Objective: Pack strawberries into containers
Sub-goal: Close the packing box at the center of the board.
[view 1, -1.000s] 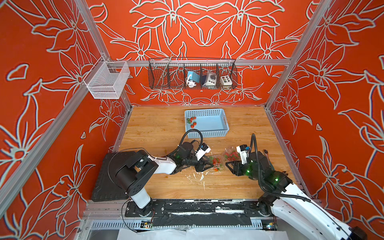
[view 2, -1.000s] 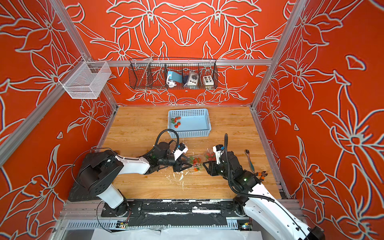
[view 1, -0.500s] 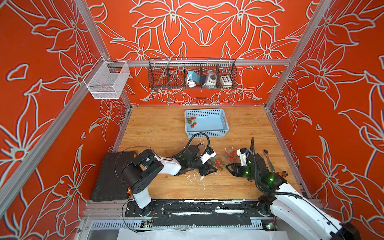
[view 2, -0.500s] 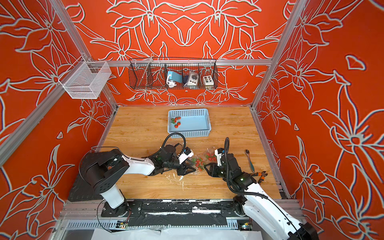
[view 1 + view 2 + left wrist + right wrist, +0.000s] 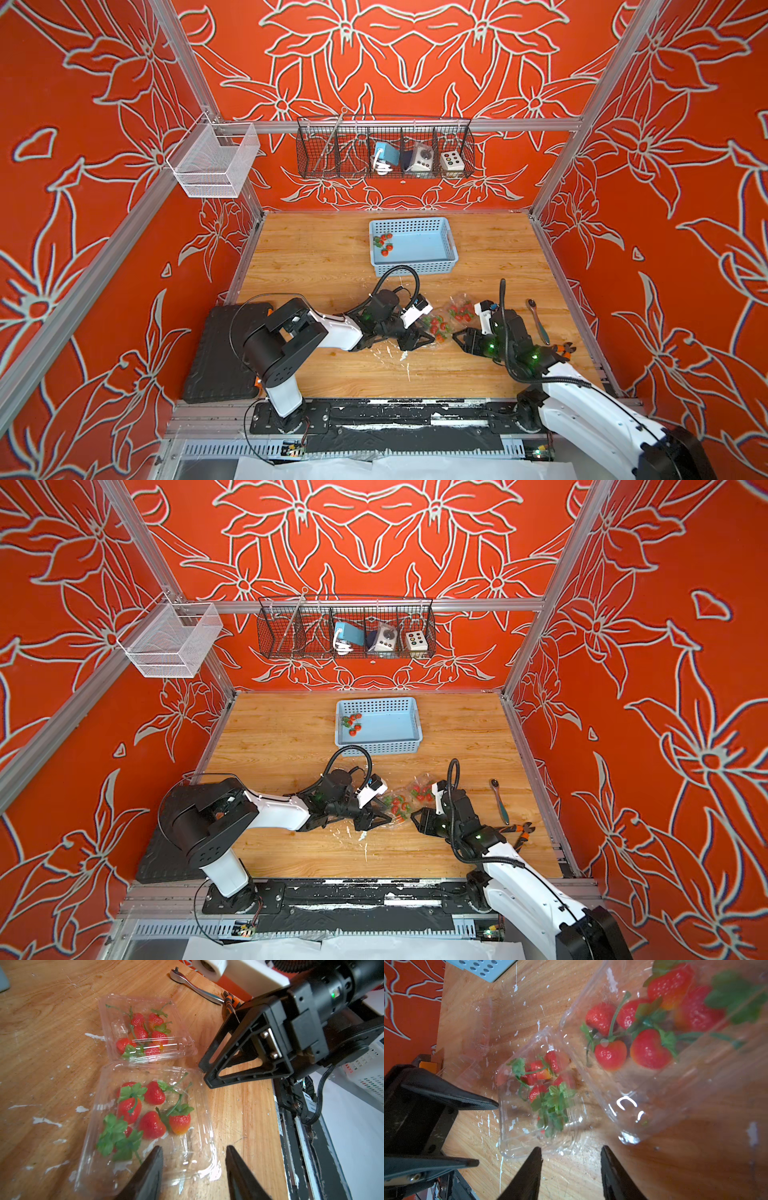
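Note:
Two clear containers lie side by side on the wooden table, each holding several red strawberries with green caps. My left gripper (image 5: pixel 194 1148) stands open at the near end of one container (image 5: pixel 149 1122); one finger overlaps its lid and its corner lies between the jaws. In both top views this gripper (image 5: pixel 428 338) (image 5: pixel 386 818) is left of that container (image 5: pixel 436 328). My right gripper (image 5: pixel 571 1149) is open over bare wood, just short of the same container (image 5: pixel 539 1095), right of it in a top view (image 5: pixel 459 336). The second container (image 5: pixel 145 1028) (image 5: pixel 461 311) lies behind. A third, empty clear container (image 5: pixel 477 1028) lies beyond.
A light blue basket (image 5: pixel 440 245) at the back holds several strawberries (image 5: pixel 383 243). A metal ratchet handle (image 5: pixel 536 320) and orange-handled pliers (image 5: pixel 561 347) lie at the right edge. A black mat (image 5: pixel 224 353) covers the front left. Wire baskets (image 5: pixel 384 147) hang on the back wall.
My left arm has hardly moved, its gripper still at the nearer container. The right gripper has come down and turned a little.

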